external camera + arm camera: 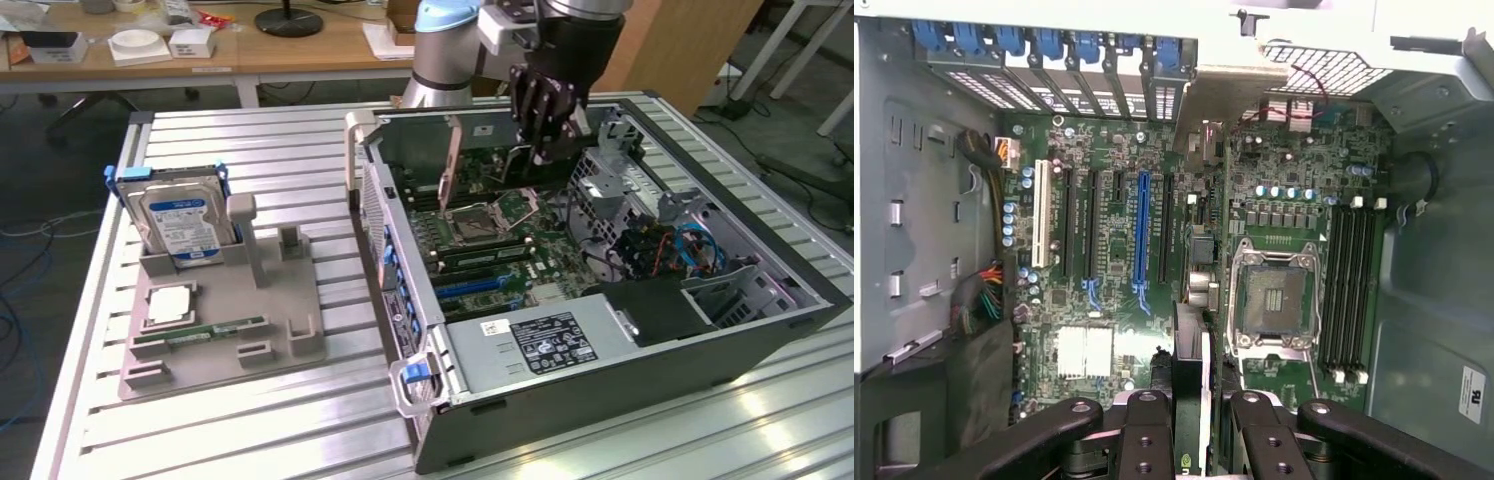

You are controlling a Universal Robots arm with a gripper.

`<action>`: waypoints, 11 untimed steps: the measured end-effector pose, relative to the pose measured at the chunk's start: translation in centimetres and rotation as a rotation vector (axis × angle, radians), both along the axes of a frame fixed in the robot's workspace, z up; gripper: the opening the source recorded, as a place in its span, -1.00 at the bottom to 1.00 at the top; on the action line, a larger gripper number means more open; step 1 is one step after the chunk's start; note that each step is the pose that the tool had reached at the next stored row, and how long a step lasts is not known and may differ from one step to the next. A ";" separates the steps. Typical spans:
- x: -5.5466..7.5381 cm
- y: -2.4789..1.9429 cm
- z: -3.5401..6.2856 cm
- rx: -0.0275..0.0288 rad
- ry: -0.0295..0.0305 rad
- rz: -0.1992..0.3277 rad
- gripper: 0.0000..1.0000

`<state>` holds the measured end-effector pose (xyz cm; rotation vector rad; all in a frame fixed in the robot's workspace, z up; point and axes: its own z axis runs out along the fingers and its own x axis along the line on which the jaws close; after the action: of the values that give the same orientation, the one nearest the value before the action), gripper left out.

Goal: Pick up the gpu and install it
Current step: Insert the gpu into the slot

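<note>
Here, open PC case (pixel 607 385) on ribbed metal table (pixel 267 425), motherboard (pixel 494 250) inside. Pincer (pixel 545 150) (pixel 1199 440) down in case, pinching gpu (pixel 527 172) (pixel 1190 345). Thin flat card is edge-on between slots and CPU socket (pixel 1274 295). Case walls close. Grey rack (pixel 267 300) at exterior view's left holds hard drive (pixel 180 220) and memory stick (pixel 200 330).

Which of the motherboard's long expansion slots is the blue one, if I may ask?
The blue slot, second from the CPU socket; the rest are black, except a white slot at the far end.
</note>
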<state>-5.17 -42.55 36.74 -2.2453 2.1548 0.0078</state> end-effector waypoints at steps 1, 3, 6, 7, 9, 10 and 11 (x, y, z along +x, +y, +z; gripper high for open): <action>0.0 0.00 -0.04 0.0000 0.0000 0.000 -0.46; 0.0 0.00 -0.13 0.0001 0.0000 0.000 -0.46; 0.0 0.00 -0.25 0.0001 0.0000 0.000 -0.46; 0.0 0.00 -0.29 0.0001 -0.0001 0.000 -0.46; 0.0 0.00 -0.37 0.0000 0.0000 0.000 -0.46; 0.0 0.00 -0.41 0.0001 0.0000 0.000 -0.46; 0.0 0.00 -0.45 0.0001 0.0000 0.000 -0.46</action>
<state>-5.17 -42.55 36.29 -2.2452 2.1547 0.0079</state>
